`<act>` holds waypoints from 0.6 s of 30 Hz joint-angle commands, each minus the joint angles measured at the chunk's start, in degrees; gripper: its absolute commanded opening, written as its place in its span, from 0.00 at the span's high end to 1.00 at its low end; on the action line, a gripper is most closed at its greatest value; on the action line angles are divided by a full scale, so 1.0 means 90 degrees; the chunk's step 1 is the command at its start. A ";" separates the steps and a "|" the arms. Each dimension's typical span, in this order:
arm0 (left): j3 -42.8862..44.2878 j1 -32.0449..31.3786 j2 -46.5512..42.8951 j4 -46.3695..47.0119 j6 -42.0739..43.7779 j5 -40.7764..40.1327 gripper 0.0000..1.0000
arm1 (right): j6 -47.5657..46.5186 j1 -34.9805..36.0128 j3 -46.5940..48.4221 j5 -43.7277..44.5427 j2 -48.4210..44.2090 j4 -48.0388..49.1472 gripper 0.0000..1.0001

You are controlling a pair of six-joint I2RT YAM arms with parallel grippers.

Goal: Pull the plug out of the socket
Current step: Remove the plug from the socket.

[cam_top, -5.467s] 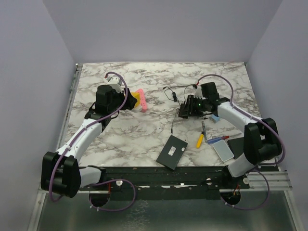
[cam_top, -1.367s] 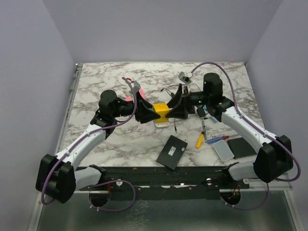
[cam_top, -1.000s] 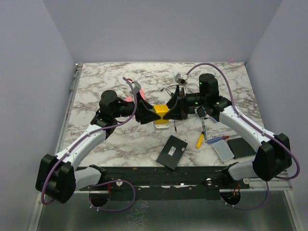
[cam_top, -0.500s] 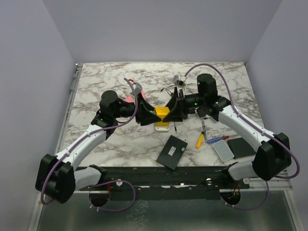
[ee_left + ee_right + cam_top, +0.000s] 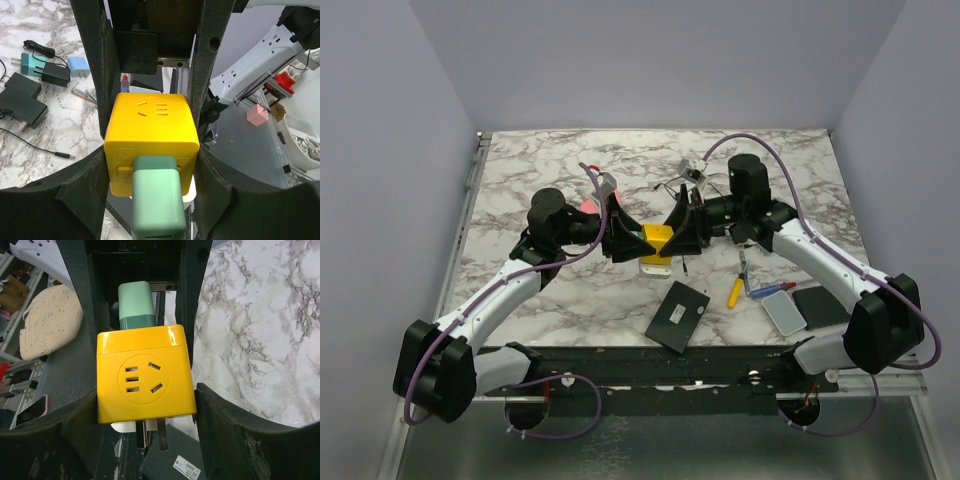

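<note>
Nearest us on the marble table (image 5: 560, 295) lies a flat black box (image 5: 677, 315). To its right are a yellow-handled tool (image 5: 734, 293), a blue-and-red pen (image 5: 772, 290) and a pale slab (image 5: 785, 313).

Just beyond, over the middle of the table, the two arms meet nose to nose around the yellow cube socket (image 5: 658, 237), which hangs clear of the marble. The left gripper (image 5: 632, 241) clamps it: in the left wrist view both fingers (image 5: 90, 75) press flat against opposite sides of the cube. The right gripper (image 5: 680, 236) straddles the same cube from the right. Its fingers (image 5: 77, 315) sit right at the cube's sides, but we cannot tell whether they press.

The pale green plug (image 5: 155, 197) is seated in the socket, on the face turned toward the left wrist. Two metal prongs (image 5: 152, 432) jut from another face.

Under the right arm lie black power adapters (image 5: 20, 105) with thin cables — a small blue adapter (image 5: 78, 66) sits close by. Farther back, a pink object (image 5: 588, 206) shows behind the left arm.
</note>
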 commanded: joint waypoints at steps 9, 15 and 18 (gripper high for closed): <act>0.0042 0.0230 -0.0080 0.0548 -0.0166 -0.0679 0.09 | 0.0669 0.0201 -0.0692 0.0335 -0.0613 0.1023 0.99; 0.0065 0.0302 -0.0087 0.0547 -0.0202 -0.0607 0.03 | 0.0662 0.0196 -0.0729 0.0646 -0.0686 0.1019 1.00; 0.0080 0.0380 -0.0173 0.0545 -0.0173 -0.0538 0.01 | 0.0701 0.0188 -0.0808 0.0984 -0.0774 0.1099 1.00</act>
